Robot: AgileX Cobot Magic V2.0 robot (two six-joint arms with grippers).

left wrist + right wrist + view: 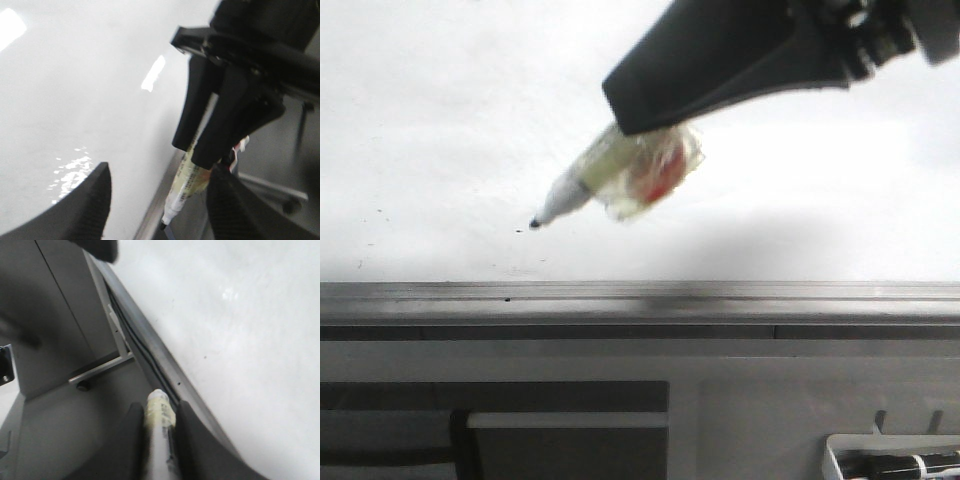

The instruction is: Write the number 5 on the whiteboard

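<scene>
In the front view, the right gripper [650, 130] is clamping a marker [620, 180], its long axis slanting down-left, tip [534, 224] lying at the whiteboard [440, 120] above the grey rail [620, 292]. A tray [895, 460] at the lower right is holding a pen [910, 464].

The left wrist view is showing the left gripper [155, 200], its fingers spread wide and empty beside the marker [185, 190].

The right wrist view is showing the marker's rear end [160, 407] sitting between closed fingers [132, 440]. No strokes of a 5 are showing.

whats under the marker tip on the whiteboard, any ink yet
Under the marker tip the whiteboard looks bare white, apart from a few small dark specks. No strokes of a 5 show. The right gripper and its shadow hide part of the board, so marks there cannot be ruled out.
</scene>
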